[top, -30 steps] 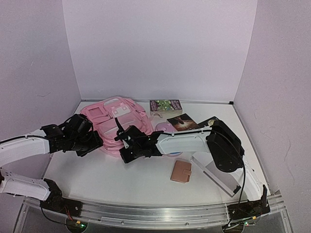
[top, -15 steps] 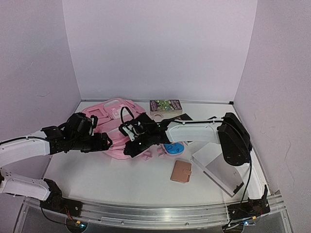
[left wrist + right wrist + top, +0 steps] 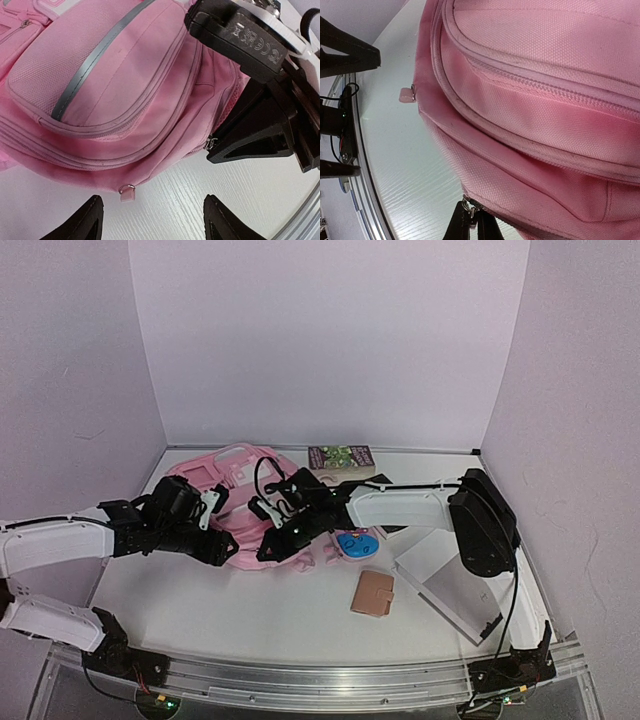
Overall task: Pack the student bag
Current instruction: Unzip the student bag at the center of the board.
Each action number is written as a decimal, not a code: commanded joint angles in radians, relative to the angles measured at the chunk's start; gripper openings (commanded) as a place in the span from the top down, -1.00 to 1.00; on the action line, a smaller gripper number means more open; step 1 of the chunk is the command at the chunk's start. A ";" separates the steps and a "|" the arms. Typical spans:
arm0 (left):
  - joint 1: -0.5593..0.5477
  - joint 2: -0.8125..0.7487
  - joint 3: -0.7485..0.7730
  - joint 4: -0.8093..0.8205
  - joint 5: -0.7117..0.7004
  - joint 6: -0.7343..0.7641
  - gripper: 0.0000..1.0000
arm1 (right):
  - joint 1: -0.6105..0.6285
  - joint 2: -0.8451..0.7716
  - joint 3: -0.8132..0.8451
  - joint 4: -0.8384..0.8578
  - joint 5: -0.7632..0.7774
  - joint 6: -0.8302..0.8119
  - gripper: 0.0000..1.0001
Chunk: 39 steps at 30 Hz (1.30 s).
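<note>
The pink student bag (image 3: 240,495) lies flat at the back left of the table, front pockets up. My right gripper (image 3: 270,550) is at the bag's near edge. In the right wrist view it (image 3: 472,225) is shut on a metal zip pull (image 3: 470,209) at the bag's (image 3: 535,100) lower seam. My left gripper (image 3: 222,540) is open just left of it, low over the table. In the left wrist view its fingers (image 3: 85,222) straddle bare table below the bag (image 3: 115,100), near a small pink pull tab (image 3: 126,192). It holds nothing.
A small pink oval case with a blue patch (image 3: 352,543) lies right of the bag. A green-covered book (image 3: 341,458) and a dark booklet (image 3: 385,530) are behind. A tan wallet (image 3: 373,593) and a clear folder (image 3: 450,585) lie at the front right.
My right gripper stayed at the bag's near edge. My left gripper swung right along the bag's near edge toward it.
</note>
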 commanded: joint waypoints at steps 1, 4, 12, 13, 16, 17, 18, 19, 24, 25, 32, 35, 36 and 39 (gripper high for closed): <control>-0.016 0.033 0.036 0.066 0.005 0.187 -0.34 | -0.011 -0.016 0.023 0.011 -0.086 0.039 1.00; -0.022 0.047 0.026 0.108 -0.012 0.239 -0.32 | -0.014 -0.012 0.029 0.010 -0.099 0.049 1.00; -0.026 0.134 0.067 0.134 -0.008 0.392 -0.16 | -0.014 -0.014 0.030 0.010 -0.117 0.066 1.00; -0.028 0.153 0.083 0.119 -0.002 0.404 -0.14 | -0.014 -0.013 0.033 0.010 -0.119 0.069 1.00; -0.034 0.221 0.121 0.076 0.019 0.426 -0.11 | -0.015 -0.010 0.042 0.008 -0.122 0.077 1.00; -0.037 0.239 0.125 0.068 0.023 0.427 -0.11 | -0.014 -0.011 0.043 0.008 -0.122 0.077 1.00; -0.039 0.251 0.127 0.064 0.025 0.428 -0.11 | -0.014 -0.012 0.044 0.009 -0.123 0.078 1.00; -0.039 0.257 0.125 0.064 0.022 0.427 -0.10 | -0.014 -0.013 0.043 0.008 -0.124 0.078 1.00; -0.039 0.244 0.115 0.034 -0.041 0.411 0.30 | -0.017 -0.026 0.032 0.008 -0.126 0.078 1.00; -0.039 0.234 0.115 0.018 -0.054 0.406 0.40 | -0.019 -0.029 0.029 0.008 -0.127 0.078 1.00; -0.039 0.190 0.158 -0.150 -0.216 0.342 1.00 | -0.062 -0.070 -0.038 -0.003 -0.116 0.059 1.00; -0.039 0.147 0.155 -0.234 -0.269 0.325 1.00 | -0.089 -0.101 -0.096 -0.019 -0.100 0.029 1.00; -0.039 0.116 0.149 -0.256 -0.284 0.319 1.00 | -0.101 -0.110 -0.114 -0.025 -0.096 0.018 1.00; -0.036 0.014 0.136 -0.307 -0.318 0.321 1.00 | -0.136 -0.133 -0.152 -0.049 -0.081 -0.025 1.00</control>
